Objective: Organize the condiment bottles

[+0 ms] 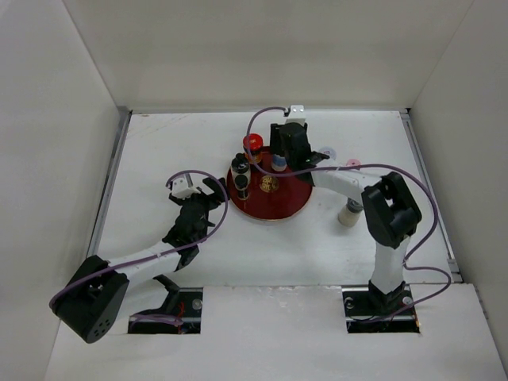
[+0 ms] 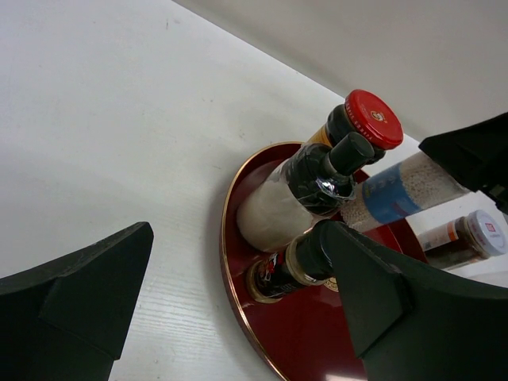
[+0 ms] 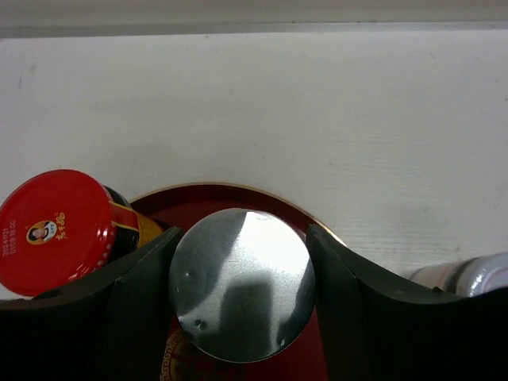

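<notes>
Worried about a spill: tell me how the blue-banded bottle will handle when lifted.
The blue-banded bottle looks tall and narrow, so it probably tips easily. Its pale grainy filling suggests moderate weight. The right gripper pinches its smooth metal lid, which may slip.

The tray (image 2: 298,345) looks glossy, the lid (image 3: 242,286) shiny metal, the table (image 2: 119,119) matt.

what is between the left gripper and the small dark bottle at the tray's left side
Nothing visible. The open left gripper faces the small dark bottle across bare table and the low rim of the red tray; the other bottles stand behind it.
</notes>
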